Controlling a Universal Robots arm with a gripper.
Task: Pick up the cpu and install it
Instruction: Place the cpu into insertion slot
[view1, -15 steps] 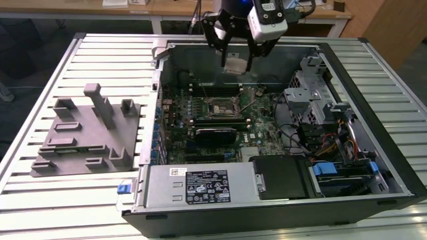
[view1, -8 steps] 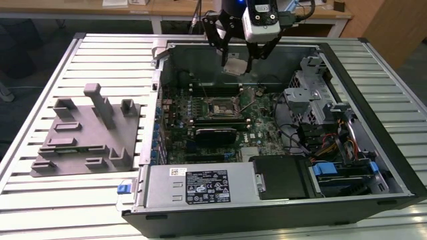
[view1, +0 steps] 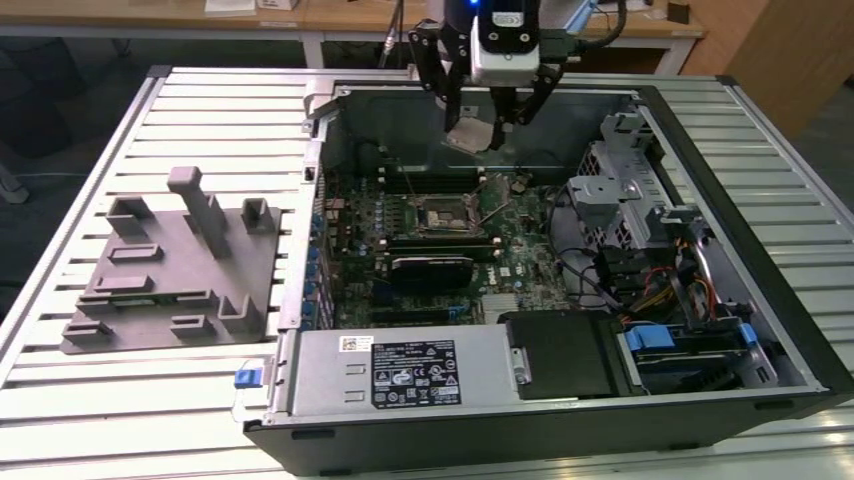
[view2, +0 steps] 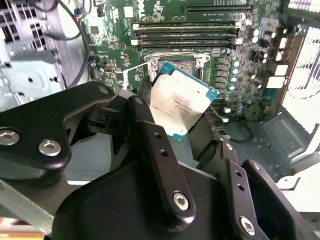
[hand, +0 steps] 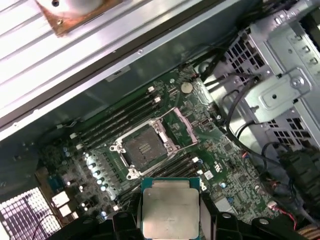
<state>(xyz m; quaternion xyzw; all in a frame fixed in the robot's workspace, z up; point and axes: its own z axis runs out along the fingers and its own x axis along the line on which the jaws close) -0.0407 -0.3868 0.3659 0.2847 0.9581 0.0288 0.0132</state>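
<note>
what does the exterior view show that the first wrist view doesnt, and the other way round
Exterior view, not the first wrist view: the grey moulded fixture on the exterior view's left and the silver power supply box. Both: a round silvery coin cell on the green motherboard, and the silvery square cpu clamped in the black gripper above that motherboard and its empty black socket.

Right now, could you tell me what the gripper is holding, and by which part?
The gripper holds the chip, clamped by two opposite edges between its fingers; the chip is not yet in the socket.
</note>
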